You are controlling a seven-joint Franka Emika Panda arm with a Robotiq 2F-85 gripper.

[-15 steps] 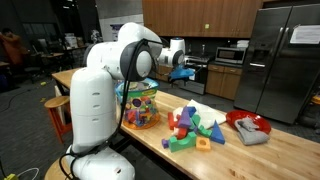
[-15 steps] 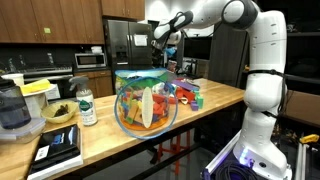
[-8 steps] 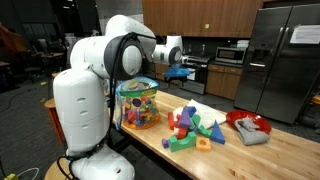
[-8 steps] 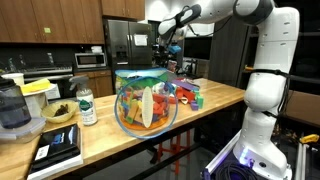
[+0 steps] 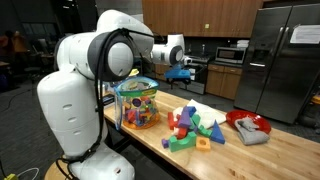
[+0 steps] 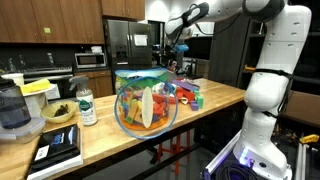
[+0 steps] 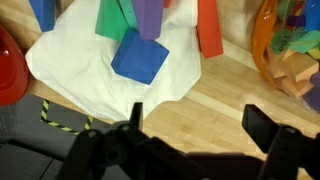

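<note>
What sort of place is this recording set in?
Most likely a kitchen, perhaps a shared office or lab one: a stainless refrigerator, a microwave under wooden cabinets, and a long wooden counter.

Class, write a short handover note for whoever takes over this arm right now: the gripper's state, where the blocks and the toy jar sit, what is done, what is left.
The gripper is open and empty, high above the wooden counter.
Things: the blue block lies on the white cloth, nearest below the gripper. The other blocks are piled around it. The toy jar stands beside the pile.
Done: nothing gripped or touched.
Left: every block lies loose, none lifted.
</note>
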